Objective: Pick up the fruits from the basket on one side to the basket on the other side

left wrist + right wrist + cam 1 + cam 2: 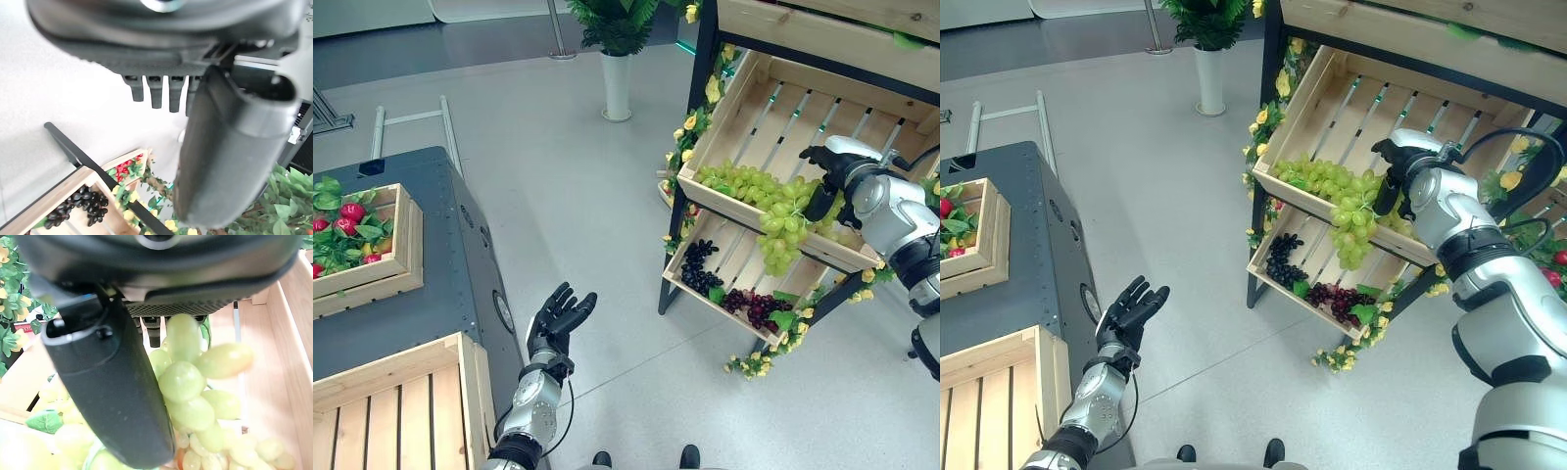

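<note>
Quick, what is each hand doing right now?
Left hand: open, fingers straight, holding nothing.
Right hand: open by the bunch of green grapes, at the upper wooden crate.

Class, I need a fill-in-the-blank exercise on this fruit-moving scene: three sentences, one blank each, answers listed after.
1. The right hand is open by a bunch of ____ grapes.
2. The left hand hangs over the floor with its fingers ____.
3. On the shelf below, the dark grapes lie in a ____ crate.

Answers: green; open; wooden
</note>
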Robot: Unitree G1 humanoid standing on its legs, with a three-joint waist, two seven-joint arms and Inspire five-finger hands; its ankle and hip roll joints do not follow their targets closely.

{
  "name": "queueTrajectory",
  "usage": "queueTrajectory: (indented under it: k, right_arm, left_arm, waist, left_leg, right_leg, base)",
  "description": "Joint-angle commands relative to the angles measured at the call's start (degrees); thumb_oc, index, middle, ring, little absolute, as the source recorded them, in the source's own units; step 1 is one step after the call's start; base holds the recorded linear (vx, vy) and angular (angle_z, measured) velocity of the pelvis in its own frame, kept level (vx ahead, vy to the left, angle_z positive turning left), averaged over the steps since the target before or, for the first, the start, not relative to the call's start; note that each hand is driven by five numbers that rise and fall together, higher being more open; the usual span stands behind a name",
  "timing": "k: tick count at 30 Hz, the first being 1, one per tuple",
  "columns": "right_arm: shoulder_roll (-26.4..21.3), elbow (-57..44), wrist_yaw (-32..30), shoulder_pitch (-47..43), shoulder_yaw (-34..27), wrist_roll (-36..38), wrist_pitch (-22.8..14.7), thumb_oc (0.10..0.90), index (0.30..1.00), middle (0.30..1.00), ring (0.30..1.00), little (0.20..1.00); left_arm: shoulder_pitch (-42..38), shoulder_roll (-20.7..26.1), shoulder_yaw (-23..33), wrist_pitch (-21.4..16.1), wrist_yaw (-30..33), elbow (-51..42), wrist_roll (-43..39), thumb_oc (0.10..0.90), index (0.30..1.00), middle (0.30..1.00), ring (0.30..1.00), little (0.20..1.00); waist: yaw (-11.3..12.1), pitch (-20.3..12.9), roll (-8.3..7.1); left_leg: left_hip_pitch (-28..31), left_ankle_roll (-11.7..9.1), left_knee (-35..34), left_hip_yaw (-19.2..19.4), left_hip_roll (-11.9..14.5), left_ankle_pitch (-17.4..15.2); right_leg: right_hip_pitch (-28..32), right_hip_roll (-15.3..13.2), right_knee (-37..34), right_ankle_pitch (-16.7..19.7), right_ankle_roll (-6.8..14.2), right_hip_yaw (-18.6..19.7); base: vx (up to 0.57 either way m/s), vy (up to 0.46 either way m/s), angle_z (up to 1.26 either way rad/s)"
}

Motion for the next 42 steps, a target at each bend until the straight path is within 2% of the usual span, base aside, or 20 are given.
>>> queueTrajectory:
  k: [1, 7, 18, 19, 23, 33, 42]
  right_arm:
    - [-2.9, 4.0, -3.0, -7.5, -1.8, -4.8, 0.3, 0.8, 0.9, 0.9, 0.9, 0.9]
    - [-3.1, 3.4, -2.5, -7.7, -1.8, -4.4, 0.7, 0.8, 0.9, 0.9, 0.9, 0.9]
    - [-3.1, 2.3, -2.5, -6.8, -2.4, -4.1, -1.1, 0.8, 0.9, 0.9, 0.9, 0.9]
    - [-3.1, 2.1, -2.2, -6.7, -2.5, -3.9, -1.2, 0.4, 0.3, 0.3, 0.3, 0.3]
    - [-3.3, 2.0, 0.1, -6.7, -2.0, -4.0, -1.8, 0.4, 0.3, 0.3, 0.3, 0.3]
    - [-4.2, 2.0, 0.5, -7.7, 0.6, -8.7, -2.8, 0.4, 0.3, 0.3, 0.3, 0.3]
    - [-4.1, 2.1, -0.2, -7.7, 0.9, -9.7, -3.1, 0.4, 0.3, 0.3, 0.3, 0.3]
  left_arm:
    - [-4.7, 4.0, -2.8, -4.4, -2.4, -4.2, 1.2, 0.8, 0.9, 0.9, 0.9, 0.9]
    - [-4.5, 4.0, -3.0, -4.5, -2.5, -4.1, 1.3, 0.8, 0.9, 0.9, 0.9, 0.9]
    - [-4.2, 4.1, -2.9, -4.7, -2.9, -3.8, 1.2, 0.8, 0.9, 0.9, 0.9, 0.9]
    - [-4.2, 4.0, -2.8, -4.8, -2.9, -3.8, 1.2, 0.8, 0.9, 0.9, 0.9, 0.9]
    - [-4.3, 4.1, -2.6, -4.7, -3.0, -3.6, 1.4, 0.8, 0.9, 0.9, 0.9, 0.9]
    - [-3.8, 4.2, -2.4, -5.1, -2.4, -4.2, 2.3, 0.8, 0.9, 0.9, 0.9, 0.9]
    - [-3.6, 4.4, -2.3, -5.1, -2.6, -4.0, 2.8, 0.8, 0.9, 0.9, 0.9, 0.9]
  waist:
    - [0.1, -5.7, -3.12]
    - [0.0, -5.8, -3.11]
    - [0.0, -5.7, -3.02]
    - [0.0, -5.7, -3.02]
    - [0.0, -5.7, -3.11]
    - [0.2, -5.7, -3.23]
    - [0.5, -5.6, -3.24]
  left_leg:
    - [-1.4, 0.5, 0.1, -2.5, -2.6, -0.6]
    - [-1.3, 0.5, 0.1, -2.4, -2.6, -0.7]
    - [-1.4, 0.4, 0.1, -2.5, -2.5, -0.7]
    - [-1.4, 0.4, 0.1, -2.5, -2.5, -0.7]
    - [-1.4, 0.4, 0.1, -2.5, -2.5, -0.8]
    - [-1.3, 0.5, 0.1, -2.8, -2.6, -0.9]
    - [-1.3, 0.6, 0.1, -3.0, -2.7, -0.9]
  right_leg:
    - [3.2, -1.9, 0.2, 0.0, 0.5, 0.6]
    - [3.2, -1.9, 0.2, 0.0, 0.5, 0.7]
    - [3.2, -1.8, 0.2, -0.2, 0.4, 0.8]
    - [3.2, -1.8, 0.2, -0.2, 0.4, 0.8]
    - [3.2, -1.8, 0.2, -0.2, 0.4, 0.7]
    - [3.3, -1.8, 0.2, -0.4, 0.4, 0.7]
    - [3.4, -1.9, 0.2, -0.4, 0.4, 0.6]
  base:
    - [0.0, 0.0, 0.0]
    - [0.0, 0.0, 0.0]
    - [0.0, 0.0, 0.0]
    - [0.0, 0.0, 0.0]
    - [0.0, 0.0, 0.0]
    - [0.0, 0.0, 0.0]
    - [0.0, 0.0, 0.0]
